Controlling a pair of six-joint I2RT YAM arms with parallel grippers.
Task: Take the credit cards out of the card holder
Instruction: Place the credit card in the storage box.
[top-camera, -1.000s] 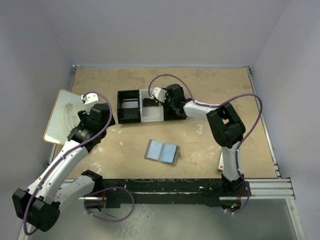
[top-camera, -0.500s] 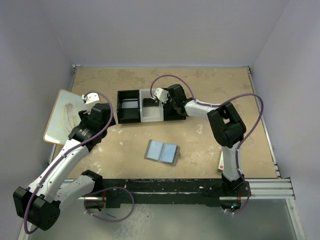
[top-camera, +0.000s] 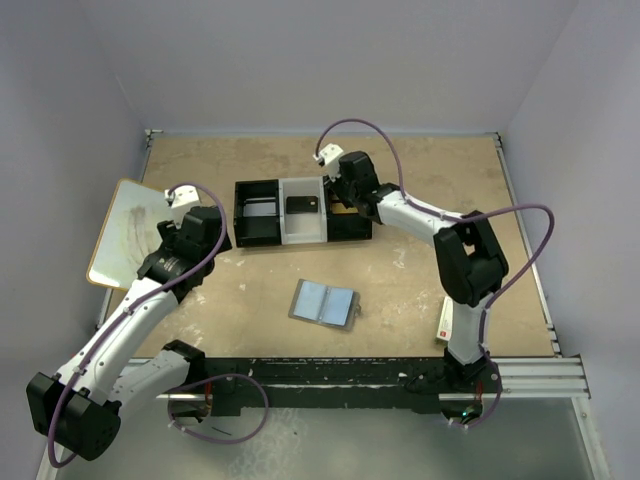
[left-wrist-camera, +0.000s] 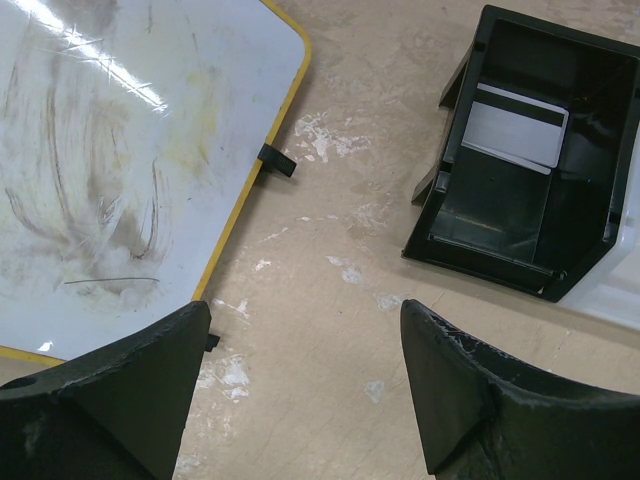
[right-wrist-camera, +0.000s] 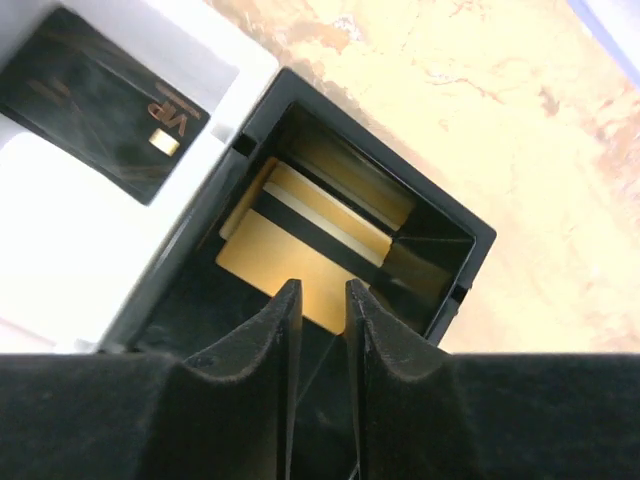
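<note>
The right gripper (right-wrist-camera: 322, 300) is held over the gold card (right-wrist-camera: 262, 258) in the tray (top-camera: 303, 236), jaws narrowly parted, nothing gripped. The left gripper (left-wrist-camera: 305, 385) is spread wide and empty. The card holder (top-camera: 323, 303) is seen lying open.

The card holder (top-camera: 323, 303) lies in front of the tray (top-camera: 303, 238), a card (top-camera: 302, 205) in each compartment; the board (top-camera: 125, 230) lies left.

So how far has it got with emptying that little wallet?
Looks mostly done. The card holder lies open on the table, and three cards sit in the tray: a silver card, a black card and a gold card, one per compartment. The right gripper hangs over the gold one, holding nothing; the left gripper is open, idle. Whether any card remains in the holder is too small to tell.
</note>
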